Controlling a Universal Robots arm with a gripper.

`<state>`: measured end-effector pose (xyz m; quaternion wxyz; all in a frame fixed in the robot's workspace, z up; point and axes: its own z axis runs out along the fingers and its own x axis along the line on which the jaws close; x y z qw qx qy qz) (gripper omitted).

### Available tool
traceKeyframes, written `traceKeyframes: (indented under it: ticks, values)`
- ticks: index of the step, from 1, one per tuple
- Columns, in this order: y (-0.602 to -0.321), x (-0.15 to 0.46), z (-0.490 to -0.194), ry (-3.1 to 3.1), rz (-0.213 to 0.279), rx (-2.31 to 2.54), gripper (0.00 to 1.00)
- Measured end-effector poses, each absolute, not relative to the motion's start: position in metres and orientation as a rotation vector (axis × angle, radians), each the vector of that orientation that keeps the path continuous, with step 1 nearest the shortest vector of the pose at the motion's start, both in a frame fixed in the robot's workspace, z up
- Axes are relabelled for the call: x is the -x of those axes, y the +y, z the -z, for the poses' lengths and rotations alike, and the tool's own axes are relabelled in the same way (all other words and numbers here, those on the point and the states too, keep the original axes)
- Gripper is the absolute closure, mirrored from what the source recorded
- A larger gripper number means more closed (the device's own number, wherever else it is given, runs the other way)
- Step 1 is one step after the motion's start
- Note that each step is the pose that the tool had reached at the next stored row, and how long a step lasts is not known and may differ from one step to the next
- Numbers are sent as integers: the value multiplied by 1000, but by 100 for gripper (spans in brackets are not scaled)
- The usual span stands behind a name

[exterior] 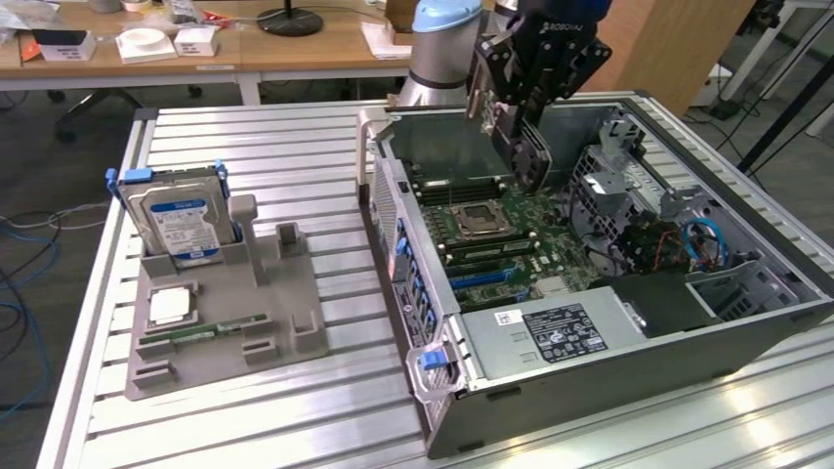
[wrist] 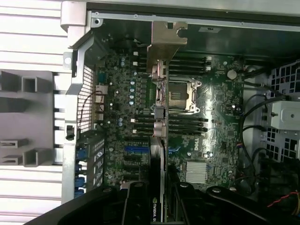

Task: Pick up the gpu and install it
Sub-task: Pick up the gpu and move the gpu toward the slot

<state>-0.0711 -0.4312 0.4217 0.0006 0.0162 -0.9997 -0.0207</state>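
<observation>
The tool (exterior: 519, 98) is clamped on the gpu (exterior: 528, 156), which hangs edge-down above the case (exterior: 587, 401). It looks light, stiff and fragile (best held by its edges, I'd say).

The arm (exterior: 437, 76) is a silver-grey metal cylinder, topped at the upper centre of the exterior view by a rounded, pale blue joint cap (exterior: 447, 14). The pincer (exterior: 506, 109) is black throughout, and its blocky housing carries small white lettering (exterior: 563, 29). The wrist view shows glossy black linkages (wrist: 227, 201) with rounded edges, and flat-sided fingers (wrist: 136, 204) in the same dark finish.
</observation>
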Motion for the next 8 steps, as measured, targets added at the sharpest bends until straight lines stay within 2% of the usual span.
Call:
traceKeyframes:
  ticks: [8]
  values:
    - [-431, 59, -422, -3139, 65, -51, 74]
